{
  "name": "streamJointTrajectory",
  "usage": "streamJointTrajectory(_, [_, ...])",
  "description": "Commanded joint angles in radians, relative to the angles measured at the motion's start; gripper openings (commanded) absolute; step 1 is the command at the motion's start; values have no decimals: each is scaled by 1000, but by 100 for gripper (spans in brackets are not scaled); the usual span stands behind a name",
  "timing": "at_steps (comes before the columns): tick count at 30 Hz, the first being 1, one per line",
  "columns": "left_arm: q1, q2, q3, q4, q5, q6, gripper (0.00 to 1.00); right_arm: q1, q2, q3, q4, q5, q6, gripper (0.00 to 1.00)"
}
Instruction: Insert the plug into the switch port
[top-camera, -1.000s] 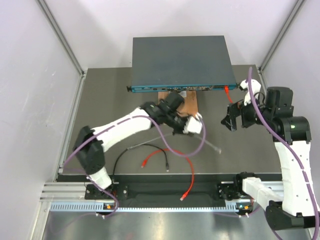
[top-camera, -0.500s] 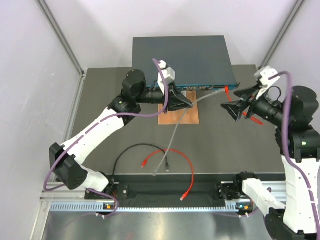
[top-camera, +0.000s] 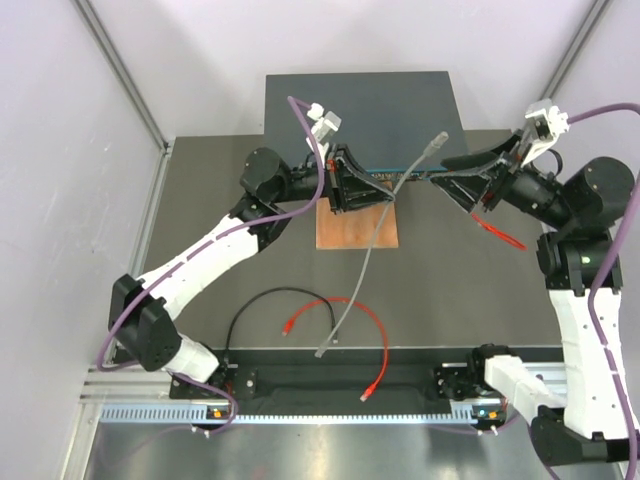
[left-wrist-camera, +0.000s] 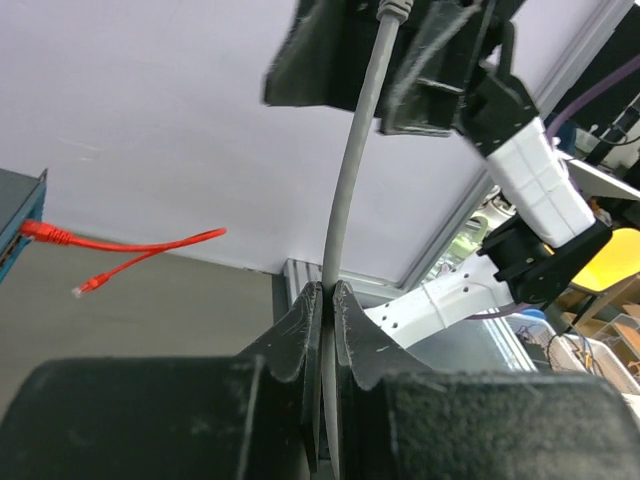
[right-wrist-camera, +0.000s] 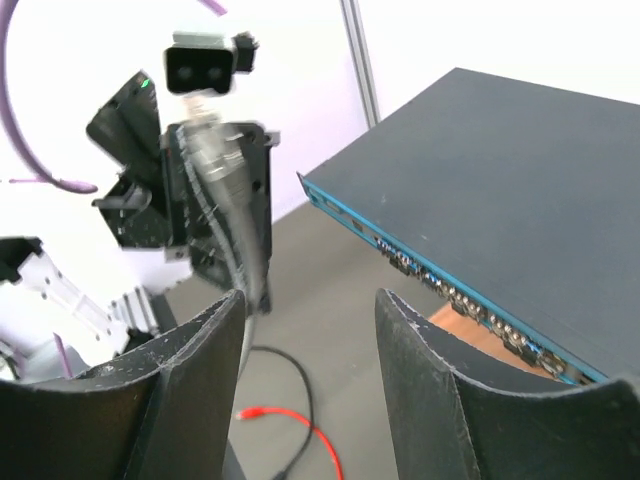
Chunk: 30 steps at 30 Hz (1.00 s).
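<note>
The left wrist view shows the left gripper (left-wrist-camera: 327, 300) pinched shut on the grey cable (left-wrist-camera: 345, 170), which runs up between the parted, unclamped fingers of the right gripper (top-camera: 447, 170). From above, most of the cable slants near-left from the left gripper. Its plug (top-camera: 437, 140) points away over the switch (top-camera: 360, 110), just beyond both grippers.

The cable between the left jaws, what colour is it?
The cable is grey; clearest in left wrist view.

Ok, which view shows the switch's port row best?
Right wrist: the switch shows its teal front and ports close up. Top external sees mostly its lid; left wrist only a corner with a red cable.
</note>
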Motion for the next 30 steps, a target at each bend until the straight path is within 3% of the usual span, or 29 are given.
streamJointTrajectory(1, [-17, 16, 10, 133, -23, -66, 0, 5, 18, -4, 154, -22, 91, 54])
streamJointTrajectory(16, [-43, 148, 83, 253, -51, -169, 0, 90, 58, -64, 231, -44, 96, 48])
streamJointTrajectory(19, [-43, 163, 90, 271, -51, -181, 0, 93, 71, -70, 233, -27, 84, 28])
streamJointTrajectory(20, [-45, 166, 91, 276, -49, -183, 0, 94, 74, -70, 231, -15, 84, 13])
streamJointTrajectory(21, [-45, 169, 90, 279, -48, -184, 0, 96, 80, -71, 231, -7, 84, 6])
streamJointTrajectory(22, [-45, 171, 90, 282, -46, -184, 0, 96, 81, -71, 231, 1, 82, 1])
streamJointTrajectory(25, [-45, 171, 90, 291, -38, -180, 1, 102, 94, -76, 231, 13, 76, 0])
streamJointTrajectory(27, [-45, 170, 84, 281, -43, -174, 11, 101, 97, -76, 231, 31, 67, 0])
streamJointTrajectory(28, [-45, 166, 80, 267, -50, -168, 21, 102, 95, -73, 225, 47, 53, 0])
streamJointTrajectory(29, [-39, 159, 80, 249, -58, -163, 41, 101, 94, -62, 190, 86, 0, 0])
streamJointTrajectory(30, [-31, 153, 76, 236, -60, -166, 49, 101, 91, -53, 157, 109, -46, 0])
